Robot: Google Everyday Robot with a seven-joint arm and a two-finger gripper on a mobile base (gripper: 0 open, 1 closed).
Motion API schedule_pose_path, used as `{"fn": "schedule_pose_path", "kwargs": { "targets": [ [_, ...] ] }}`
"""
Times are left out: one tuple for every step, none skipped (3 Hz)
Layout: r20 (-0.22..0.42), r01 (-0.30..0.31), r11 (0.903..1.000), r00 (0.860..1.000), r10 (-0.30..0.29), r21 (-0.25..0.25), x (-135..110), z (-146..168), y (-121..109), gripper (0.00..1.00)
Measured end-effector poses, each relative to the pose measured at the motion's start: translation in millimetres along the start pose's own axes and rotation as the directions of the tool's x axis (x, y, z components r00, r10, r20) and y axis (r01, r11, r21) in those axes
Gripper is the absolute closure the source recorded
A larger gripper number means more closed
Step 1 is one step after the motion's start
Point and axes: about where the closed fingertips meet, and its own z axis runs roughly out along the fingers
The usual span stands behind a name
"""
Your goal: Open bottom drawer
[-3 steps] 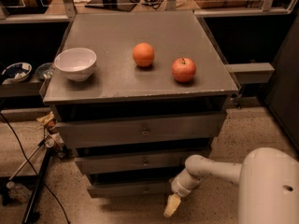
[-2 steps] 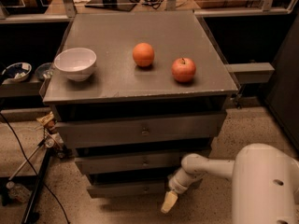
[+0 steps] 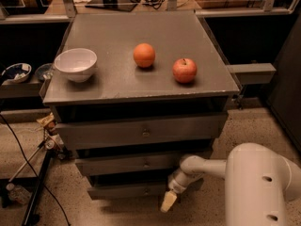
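Note:
The bottom drawer (image 3: 127, 191) is the slimmest grey front, lowest of three in the grey cabinet; its knob does not show clearly. Above it sit the mid-sized drawer front (image 3: 141, 164) and the widest top drawer front (image 3: 141, 132), each with a small central knob. My gripper (image 3: 168, 202) hangs from the white arm (image 3: 244, 182) at the right end of the bottom drawer front, its pale tip pointing down towards the floor, just in front of the drawer.
On the cabinet top (image 3: 117, 36) stand a white bowl (image 3: 75, 64), an orange (image 3: 144, 55) and a red apple (image 3: 184, 70). Cables and a stand leg (image 3: 33, 192) lie on the floor at left. A shelf with dishes (image 3: 16, 72) is at far left.
My arm and gripper have shifted slightly left along the bottom drawer front. The drawers have not moved.

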Motion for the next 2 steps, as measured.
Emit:
{"fn": "schedule_pose_path", "kwargs": {
  "targets": [
    [-0.002, -0.015, 0.9999, 1.000, 0.015, 0.000, 7.1, 3.3, -8.9, 0.00],
    [-0.006, -0.031, 0.9995, 0.999, 0.031, 0.000, 12.8, 7.7, -14.9, 0.00]
  ]
}}
